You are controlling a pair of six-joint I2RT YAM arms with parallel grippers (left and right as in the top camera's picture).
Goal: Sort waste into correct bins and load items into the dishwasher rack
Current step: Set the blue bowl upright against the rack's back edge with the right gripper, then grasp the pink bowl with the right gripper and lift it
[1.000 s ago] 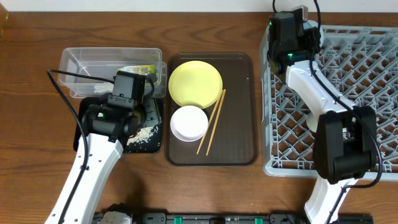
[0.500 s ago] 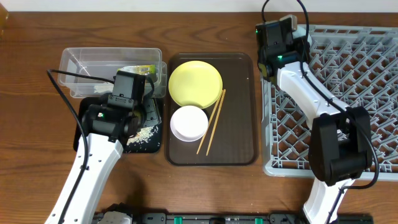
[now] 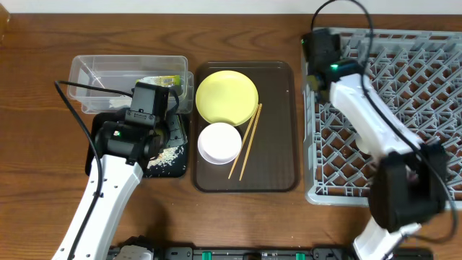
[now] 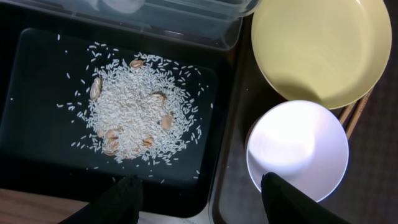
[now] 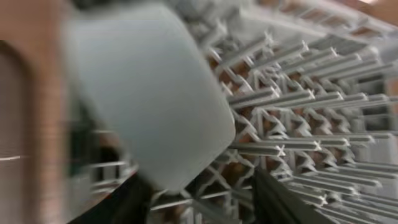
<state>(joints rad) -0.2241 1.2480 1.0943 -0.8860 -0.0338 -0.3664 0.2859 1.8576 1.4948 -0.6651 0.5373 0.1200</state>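
Overhead, the right gripper [image 3: 320, 52] hangs over the dishwasher rack [image 3: 433, 108] corner.

A dark brown serving tray [image 3: 279, 155] lies in the middle of the wooden table [image 3: 36, 155], its long sides running near to far. It has rounded corners, a low raised rim and a dull, finely textured floor [image 4: 376, 186]. The table's grain runs left to right. A pale strip of wall [image 3: 180, 5] borders the table's far edge.
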